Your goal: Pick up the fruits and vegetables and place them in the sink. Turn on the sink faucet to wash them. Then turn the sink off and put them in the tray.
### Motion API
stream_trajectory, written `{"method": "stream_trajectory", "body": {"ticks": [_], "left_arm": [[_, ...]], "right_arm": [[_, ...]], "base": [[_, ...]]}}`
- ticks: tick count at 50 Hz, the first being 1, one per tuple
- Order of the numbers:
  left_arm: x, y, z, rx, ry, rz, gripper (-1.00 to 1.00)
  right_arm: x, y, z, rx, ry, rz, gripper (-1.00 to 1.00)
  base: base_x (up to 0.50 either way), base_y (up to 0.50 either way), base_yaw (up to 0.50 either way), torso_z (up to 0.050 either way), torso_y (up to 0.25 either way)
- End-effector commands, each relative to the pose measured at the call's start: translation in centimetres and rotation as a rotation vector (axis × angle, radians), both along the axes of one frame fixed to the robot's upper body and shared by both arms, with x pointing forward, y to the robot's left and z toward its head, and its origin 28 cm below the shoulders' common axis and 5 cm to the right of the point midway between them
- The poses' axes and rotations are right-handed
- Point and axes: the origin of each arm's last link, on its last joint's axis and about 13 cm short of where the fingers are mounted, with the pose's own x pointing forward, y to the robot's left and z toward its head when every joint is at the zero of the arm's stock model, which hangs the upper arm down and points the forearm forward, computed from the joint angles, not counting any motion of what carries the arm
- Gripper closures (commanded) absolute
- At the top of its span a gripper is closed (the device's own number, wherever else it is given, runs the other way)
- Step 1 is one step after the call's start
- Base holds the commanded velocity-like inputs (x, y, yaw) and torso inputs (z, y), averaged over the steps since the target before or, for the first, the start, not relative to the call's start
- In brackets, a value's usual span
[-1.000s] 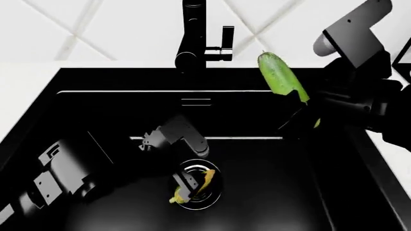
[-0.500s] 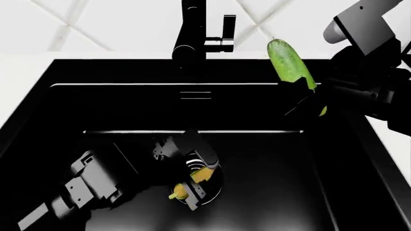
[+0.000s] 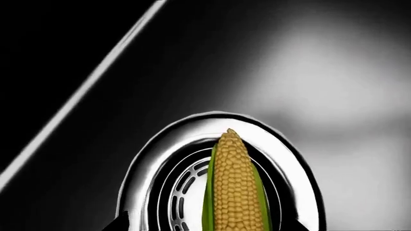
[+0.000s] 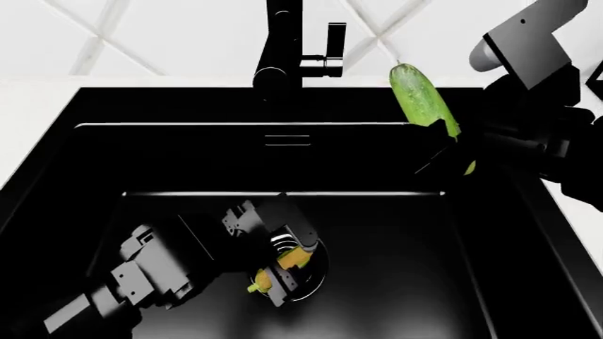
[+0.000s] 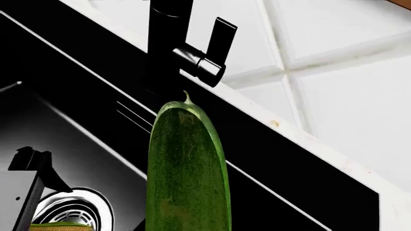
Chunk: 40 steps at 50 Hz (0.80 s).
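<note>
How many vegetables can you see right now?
2. The corn lies over the sink drain in the left gripper; the cucumber is held up by the right gripper.

Before me, the black sink (image 4: pixel 396 240) is set in a white counter (image 4: pixel 28 113); the faucet (image 4: pixel 282 49) rises behind its back rim.

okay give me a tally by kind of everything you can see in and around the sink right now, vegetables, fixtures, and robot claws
Vegetables: 2, the corn cob and the cucumber.
Fixtures: 3, the sink, its drain and the faucet.
Claws: 2, the left claw and the right claw.
Total: 7.
</note>
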Motion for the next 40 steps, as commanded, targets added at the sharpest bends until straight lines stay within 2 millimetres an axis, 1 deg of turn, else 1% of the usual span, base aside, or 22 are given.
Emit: {"method": "stream_trajectory", "body": {"ticks": [1,4,10,18,24,34,36,40], "left_arm": [[-1.3,-1.1,-3.2,-0.007,0.091,-0.03,-1.0],[-1.6,-1.2,-3.4,-0.017,0.103,-0.047,-1.0],[-2.1,-1.3,-4.1,-0.007,0.12,-0.069,-1.0],[-2.5,-1.5,-4.7,0.011,0.154,-0.08,-1.0],[-3.2,-1.8,-5.7,0.022,0.184,-0.123,-1.0],[-2.9,-2.1,-7.0,0.03,0.182,-0.118,-1.0],[-2.8,-2.1,-7.2,0.029,0.174,-0.114,-1.0],[-2.7,-2.2,-7.5,0.031,0.173,-0.105,-1.0]], "right_arm": [[0.0,0.0,0.1,-0.007,-0.015,-0.004,1.0],[0.1,0.1,0.0,-0.007,-0.011,0.001,1.0],[0.2,0.2,-0.1,-0.007,-0.011,0.005,1.0],[0.2,0.2,-0.1,-0.008,-0.011,0.006,1.0],[0.2,0.2,-0.2,-0.008,-0.009,0.003,1.0],[0.1,0.1,-0.4,-0.007,-0.005,-0.004,1.0],[0.1,0.1,-0.4,-0.006,-0.004,-0.004,1.0],[0.1,0.1,-0.6,-0.004,-0.003,-0.005,1.0]], "base": [[0.0,0.0,0.0,-0.011,0.0],[0.0,0.0,0.0,-0.011,-0.008],[0.05,0.01,0.0,0.0,-0.25],[0.01,0.01,0.0,-0.007,-0.002],[0.0,0.0,0.0,-0.014,-0.007],[0.0,0.0,0.0,-0.015,-0.011],[0.01,0.0,-0.01,0.0,-0.237],[0.01,0.0,-0.01,0.0,-0.006]]}}
